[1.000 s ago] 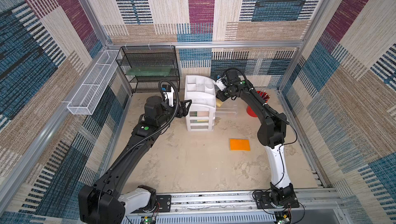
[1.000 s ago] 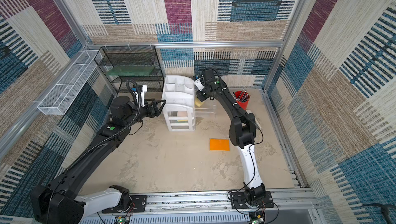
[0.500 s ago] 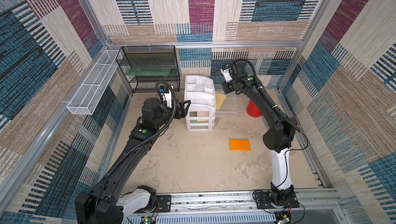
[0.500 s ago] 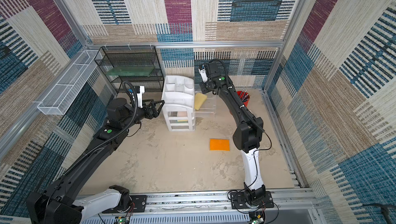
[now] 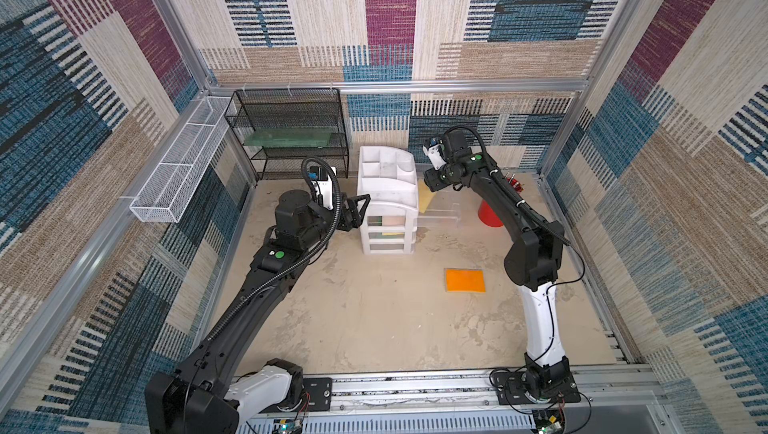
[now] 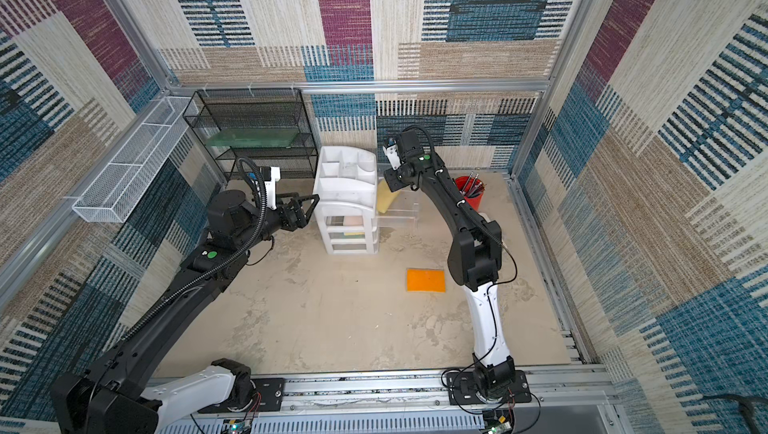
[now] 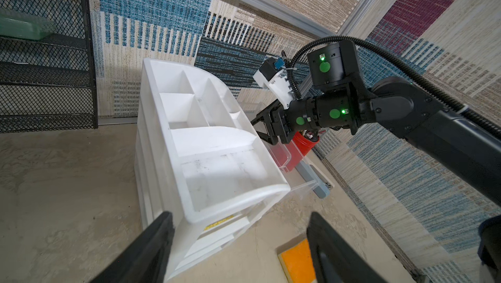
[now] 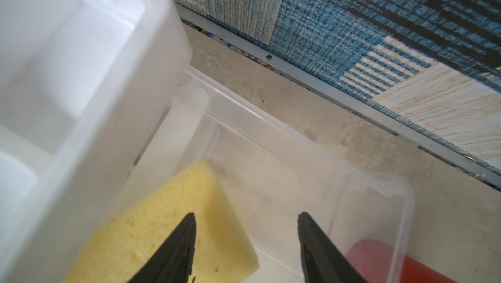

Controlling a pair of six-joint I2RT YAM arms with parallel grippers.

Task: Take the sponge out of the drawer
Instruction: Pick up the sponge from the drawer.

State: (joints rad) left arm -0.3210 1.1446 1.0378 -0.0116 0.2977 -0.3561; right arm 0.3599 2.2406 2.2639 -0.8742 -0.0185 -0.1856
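Right gripper [image 8: 245, 243] is hanging above the pulled-out clear drawer [image 8: 311, 159] beside the white drawer tower [image 5: 387, 199]; its fingers [image 8: 173, 251] are standing apart, gripping nothing. The yellow sponge [image 8: 173, 230] is leaning tilted inside that drawer against the tower's side wall, its upper part lying under one finger, and reaching under the gap between the two. In both top views the sponge [image 6: 386, 199] is showing just below the gripper. Left gripper [image 7: 240, 243] is hovering at the tower's opposite side, fingers spread wide, apart from it. An orange sponge [image 5: 465, 280] is lying flat on the floor, well apart. A red cup [image 6: 471, 193] is standing behind the right arm.
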